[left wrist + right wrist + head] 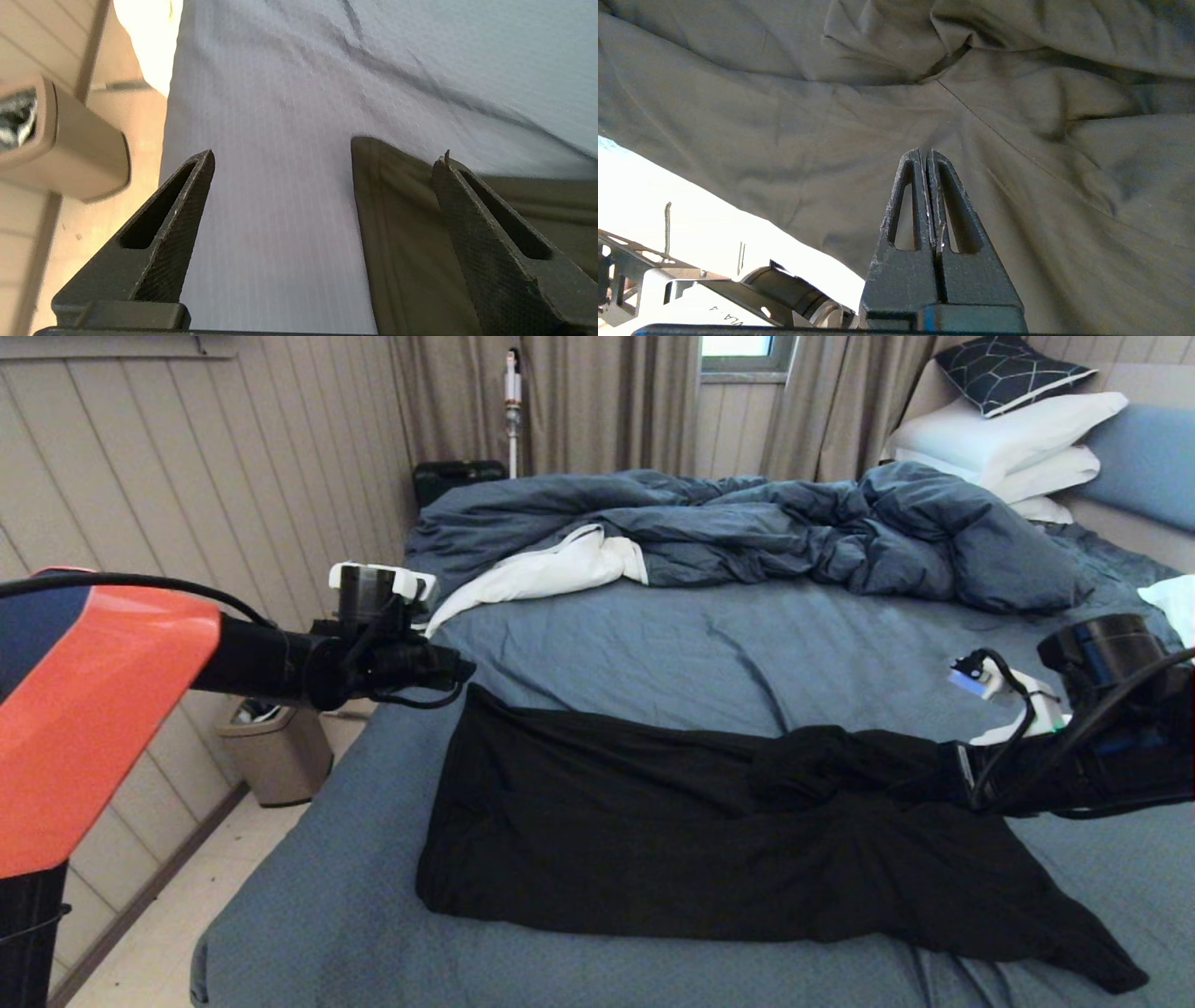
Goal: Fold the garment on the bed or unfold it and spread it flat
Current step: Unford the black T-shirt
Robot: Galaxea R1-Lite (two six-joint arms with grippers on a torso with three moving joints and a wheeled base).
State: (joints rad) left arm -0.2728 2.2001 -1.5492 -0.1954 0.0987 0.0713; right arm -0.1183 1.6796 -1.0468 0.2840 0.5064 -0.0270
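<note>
Beige panelled wall (187, 476) on my left, a tan plastic bin (277, 751) below; grey-brown curtains (579, 401) flank a small bright window (738, 350).

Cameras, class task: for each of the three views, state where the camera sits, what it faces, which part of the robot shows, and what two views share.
Head view: on the robot's head, facing forward and down over the bed; both arms show, left tool at the garment's far left corner.
Left wrist view: behind the open left tool, facing sheet and the garment's corner.
Right wrist view: behind the shut right tool, pinching garment cloth.
Shared: the black garment appears in all three views.
</note>
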